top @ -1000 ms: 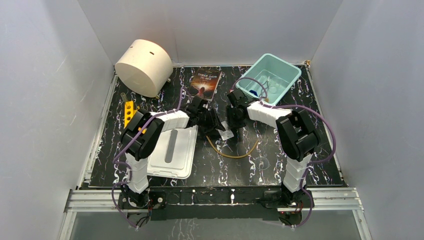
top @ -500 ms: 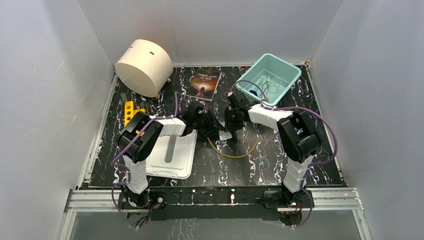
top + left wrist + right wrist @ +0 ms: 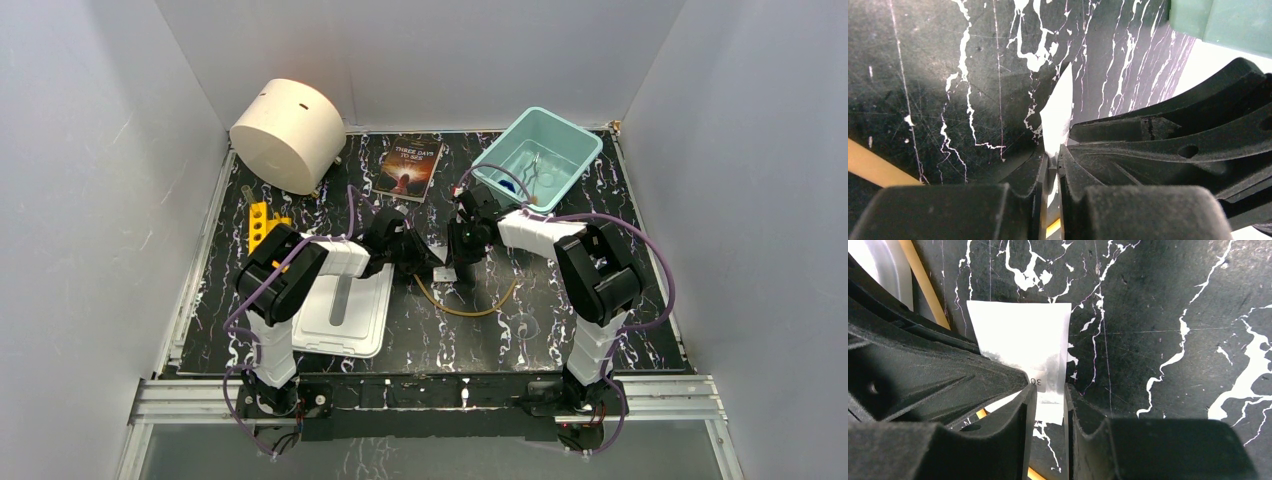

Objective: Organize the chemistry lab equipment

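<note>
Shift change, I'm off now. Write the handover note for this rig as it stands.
Left pincer: shut on the edge of the white packet, mid-table.
Right pincer: jaws apart, right at the packet, not closed on it.
Done: a few small items already lie in the teal bin at the far right.
Left: get the packet into the bin, then the tan tubing, which lies looped on the table just nearer than the packet.

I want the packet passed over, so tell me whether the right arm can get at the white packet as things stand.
Probably yes. The right gripper stands open astride the white packet, with nothing between. The left gripper pinches the packet close beside it, crowding but not blocking the way.
</note>
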